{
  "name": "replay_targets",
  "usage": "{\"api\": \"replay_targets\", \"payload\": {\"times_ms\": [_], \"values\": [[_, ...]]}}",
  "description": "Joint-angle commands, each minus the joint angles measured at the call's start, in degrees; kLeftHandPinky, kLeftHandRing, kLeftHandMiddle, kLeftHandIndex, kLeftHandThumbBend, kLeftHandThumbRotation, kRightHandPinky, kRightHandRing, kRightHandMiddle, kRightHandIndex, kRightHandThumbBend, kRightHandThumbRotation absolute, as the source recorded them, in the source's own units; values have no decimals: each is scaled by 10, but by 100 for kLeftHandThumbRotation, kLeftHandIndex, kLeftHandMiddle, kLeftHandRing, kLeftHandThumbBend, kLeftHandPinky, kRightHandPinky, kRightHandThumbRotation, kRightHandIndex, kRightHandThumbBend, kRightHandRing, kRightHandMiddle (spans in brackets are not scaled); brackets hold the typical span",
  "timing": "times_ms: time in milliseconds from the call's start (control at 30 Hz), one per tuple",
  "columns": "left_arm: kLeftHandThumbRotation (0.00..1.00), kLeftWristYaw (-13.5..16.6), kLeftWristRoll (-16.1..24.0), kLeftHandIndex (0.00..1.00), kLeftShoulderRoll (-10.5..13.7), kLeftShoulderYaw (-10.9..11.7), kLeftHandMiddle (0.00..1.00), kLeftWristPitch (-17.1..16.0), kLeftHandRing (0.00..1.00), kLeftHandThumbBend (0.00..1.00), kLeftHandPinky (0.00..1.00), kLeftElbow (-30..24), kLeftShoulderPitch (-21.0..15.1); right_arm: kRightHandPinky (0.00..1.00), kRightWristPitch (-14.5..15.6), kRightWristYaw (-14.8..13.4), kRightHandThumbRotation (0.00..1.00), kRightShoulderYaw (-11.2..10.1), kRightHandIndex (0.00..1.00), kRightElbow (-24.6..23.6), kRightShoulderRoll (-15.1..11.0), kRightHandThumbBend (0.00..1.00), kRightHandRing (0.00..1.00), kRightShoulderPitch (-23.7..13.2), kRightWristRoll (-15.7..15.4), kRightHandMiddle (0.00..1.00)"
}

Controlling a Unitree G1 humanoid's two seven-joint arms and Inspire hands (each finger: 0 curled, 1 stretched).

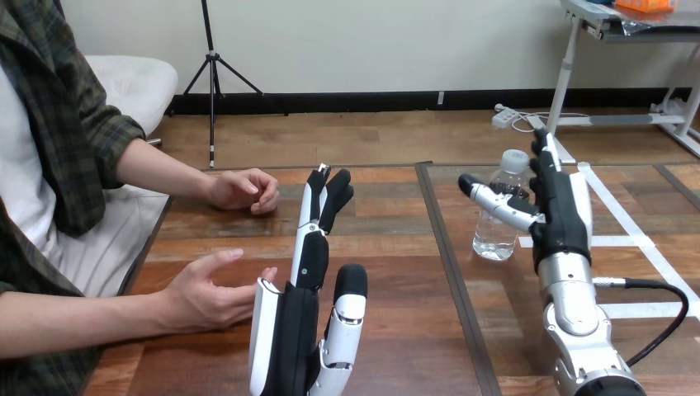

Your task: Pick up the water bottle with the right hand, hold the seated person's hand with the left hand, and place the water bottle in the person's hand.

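Lowest in view, at six o'clock, the left hand [301, 330] is held edge-on well above the worktop [388, 289], its fingers straight and spread from the thumb, holding nothing. It looks offered as a support. At its nine o'clock the person's near hand [202, 297] lies on its side, thumb up, and loosely cupped, probably ready to receive; one fingertip comes right up to the white shell, though I cannot tell whether they touch, and nothing is curled round anything. Further out, toward three o'clock, the right hand [561, 219] stands upright with its fingers extended and apart, its thumb [495, 202] reaching across the front of the water bottle [495, 239]. I judge this to be the approach to a grasp not yet closed, since the fingers sit at the bottle's three o'clock side without wrapping it. The bottle stands upright on the worktop on its own base, small and clear, with a pale cap, a label band behind the thumb and a ribbed lower body; how full it is I cannot tell. Farthest, near eleven o'clock, the person's far hand [243, 190] rests idle on the worktop, lightly curled and well apart from the bottle.
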Motion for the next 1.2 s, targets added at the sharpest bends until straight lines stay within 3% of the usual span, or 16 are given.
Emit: {"api": "replay_targets", "payload": {"times_ms": [0, 567, 1167], "values": [[100, 4, 2, 100, -33, -1, 95, 1, 93, 27, 100, -33, 22, 100, -12, 3, 15, -1, 99, 27, -19, 71, 100, -66, 1, 100], [100, 8, 4, 100, -32, -2, 94, 2, 92, 28, 99, -33, 22, 100, -9, 10, 21, 5, 98, 91, -26, 75, 100, -92, -4, 100], [100, 15, 17, 100, -33, -1, 95, 6, 93, 27, 100, -37, 28, 100, -3, 13, 25, 7, 96, 121, -28, 80, 100, -104, -8, 99]]}}
